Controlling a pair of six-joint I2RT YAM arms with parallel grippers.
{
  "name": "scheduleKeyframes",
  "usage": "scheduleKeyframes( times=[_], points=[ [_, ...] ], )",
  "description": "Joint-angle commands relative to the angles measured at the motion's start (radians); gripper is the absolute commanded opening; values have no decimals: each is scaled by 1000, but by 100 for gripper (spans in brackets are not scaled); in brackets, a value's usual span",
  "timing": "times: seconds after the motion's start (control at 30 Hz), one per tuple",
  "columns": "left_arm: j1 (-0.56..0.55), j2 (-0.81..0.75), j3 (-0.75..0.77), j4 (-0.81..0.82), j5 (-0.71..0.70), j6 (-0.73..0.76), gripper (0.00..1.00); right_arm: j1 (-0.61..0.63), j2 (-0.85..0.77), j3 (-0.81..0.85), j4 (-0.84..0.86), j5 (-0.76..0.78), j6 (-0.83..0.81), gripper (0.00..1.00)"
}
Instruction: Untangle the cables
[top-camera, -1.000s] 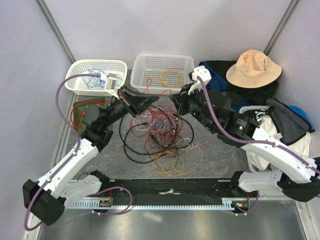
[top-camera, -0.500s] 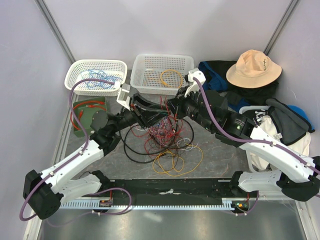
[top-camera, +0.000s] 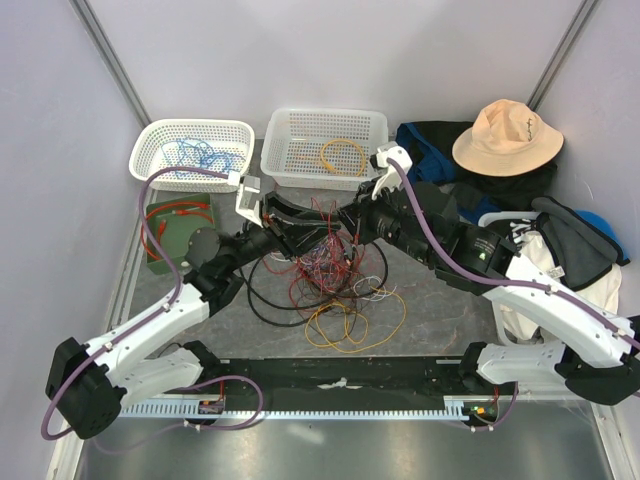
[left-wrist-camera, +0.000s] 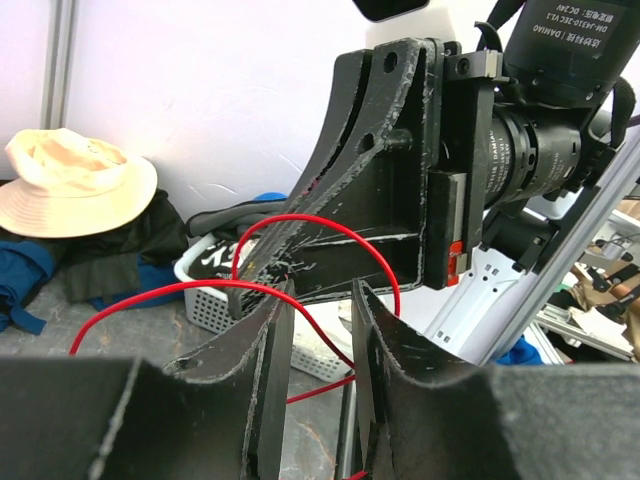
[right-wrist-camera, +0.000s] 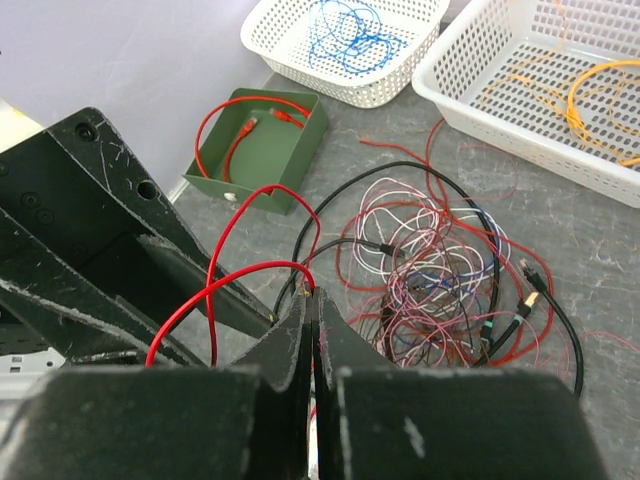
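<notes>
Left arm (top-camera: 170, 315) swung inward, red cable (left-wrist-camera: 330, 225) across jaws, hat (left-wrist-camera: 75, 185) beyond

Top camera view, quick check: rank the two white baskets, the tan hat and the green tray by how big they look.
1. Middle white basket and left white basket: they look about alike, so I won't rank one over the other.
2. Tan hat.
3. Green tray: clearly the smallest.

Grey marbled tabletop (top-camera: 440, 300). Far edge, left: white perforated plastic basket (top-camera: 240, 140), with a second white perforated basket (top-camera: 325, 113) just beside it. Shallow green rectangular tray (right-wrist-camera: 285, 150) near the first. Centre: tangle of thin red, white, blue and black cables (top-camera: 320, 265), with loose yellow cable loops (top-camera: 345, 325) on its near side. Far right: heap of dark clothing (top-camera: 440, 140).
</notes>
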Motion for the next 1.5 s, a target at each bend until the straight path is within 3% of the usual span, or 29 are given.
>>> scheduleKeyframes(
  times=[0.0, 0.53, 1.03, 1.17, 1.33, 1.37, 1.47],
  points=[
    [-4, 30, -45, -47, -22, 57, 37, 8, -48, 29, 104, -58, 35, 0],
    [-7, 50, -142, 88, -14, -1, 37, 8, -45, 37, 104, -66, 38, 0],
    [-34, 122, -84, 201, -23, -38, 36, 8, -20, 13, 131, -99, 69, 0],
    [-36, 130, -67, 206, -34, -30, 36, 6, -26, 7, 133, -99, 75, 0],
    [-36, 60, -82, 141, -92, 39, 42, 8, -48, -3, 127, -87, 77, 0],
    [-36, 55, -87, 140, -94, 45, 39, 8, -51, -6, 128, -87, 77, 0],
    [-36, 50, -77, 143, -78, 47, 5, 9, -46, -9, 128, -87, 77, 0]
  ],
)
